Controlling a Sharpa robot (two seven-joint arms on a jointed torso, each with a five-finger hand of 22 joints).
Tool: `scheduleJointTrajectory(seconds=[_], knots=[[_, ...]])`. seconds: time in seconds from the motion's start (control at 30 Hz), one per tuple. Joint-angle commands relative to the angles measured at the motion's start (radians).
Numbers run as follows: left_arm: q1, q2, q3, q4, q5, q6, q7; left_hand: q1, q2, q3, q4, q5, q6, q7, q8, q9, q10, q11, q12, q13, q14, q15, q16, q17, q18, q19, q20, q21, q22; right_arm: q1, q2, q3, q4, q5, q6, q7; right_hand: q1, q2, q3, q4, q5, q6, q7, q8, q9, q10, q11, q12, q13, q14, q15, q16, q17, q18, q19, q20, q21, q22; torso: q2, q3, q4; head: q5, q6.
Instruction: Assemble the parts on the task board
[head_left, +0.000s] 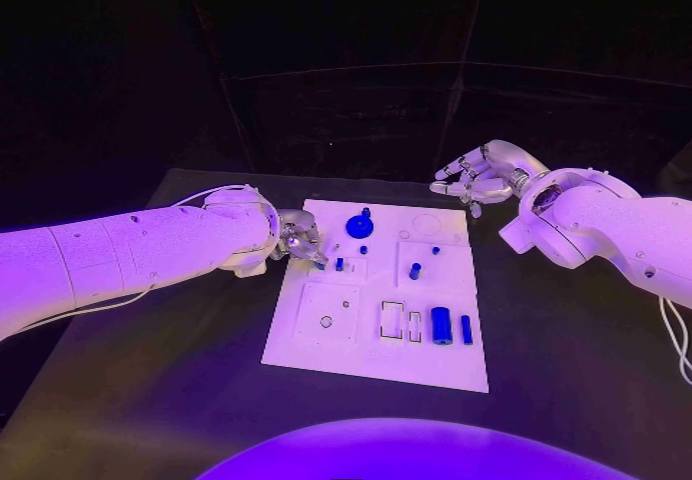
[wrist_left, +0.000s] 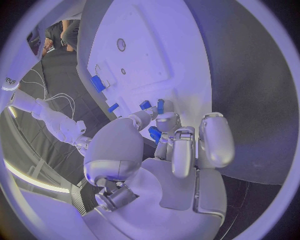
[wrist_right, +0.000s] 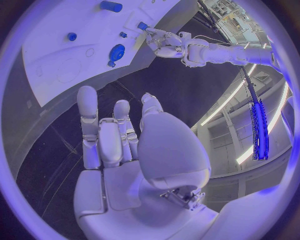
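Head view. The task board (head_left: 378, 345), a white plate, lies at the centre of the black table (head_left: 577, 350). The left hand (head_left: 300, 240) sits at the board's 9 o'clock edge, toward the far end; its fingertips (wrist_left: 164, 107) are drawn together on a small blue part (wrist_left: 155, 133), seen in the left wrist view just above the board surface. The right hand (head_left: 473, 173) hovers off the board's far corner at about 1 o'clock, fingers (wrist_right: 87, 107) spread and holding nothing; the right wrist view shows them apart over the dark table beside the board edge.

Parts on the board: a round blue piece (head_left: 361, 225) with a small knob at 12 o'clock; a short blue peg (head_left: 364, 250) just below it; another peg (head_left: 339, 264) near the left fingertips; a slanted blue peg (head_left: 414, 270) right of centre. At 5 o'clock, a thick blue cylinder (head_left: 441, 326) and a thin blue bar (head_left: 466, 328) lie side by side, next to two rectangular slots (head_left: 392, 319).
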Motion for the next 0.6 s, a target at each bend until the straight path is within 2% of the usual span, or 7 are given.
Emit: scheduleJointTrajectory(seconds=[0.03,0.6], knots=[[0.001,0.005,-0.001,-0.003,-0.011,0.034,-0.004,0.008,-0.001,0.136,-0.132,0.003,0.002,-0.004,0.004,0.0,0.005,0.0,0.005,0.002,0.107,-0.006,0.006,0.263,0.011,0.004,-0.002,0.0,0.0,0.002,0.0,0.001,0.003,0.003,0.004,0.004,0.001,0.008,-0.004,-0.002,0.006,-0.006,0.0,0.007,-0.001,-0.008,-0.002,0.001,-0.001,0.019,-0.003,-0.005,0.001,0.009,-0.004,0.001,-0.006,-0.001,0.0,-0.0004,-0.001,0.004,0.0],[0.001,0.013,-0.002,-0.02,-0.011,0.058,-0.009,0.008,-0.001,0.136,-0.132,0.003,0.002,-0.004,0.004,0.0,0.006,0.0,0.006,0.004,0.107,-0.006,0.006,0.263,0.011,0.005,-0.002,0.002,0.002,0.002,-0.001,0.001,0.004,0.003,-0.002,0.005,0.003,0.008,-0.004,-0.002,0.009,-0.006,0.0,0.007,0.0,-0.01,-0.002,0.0,-0.003,0.019,-0.003,-0.005,0.002,0.009,-0.005,0.001,-0.008,-0.003,0.001,-0.0013,0.0,0.004,-0.005]])
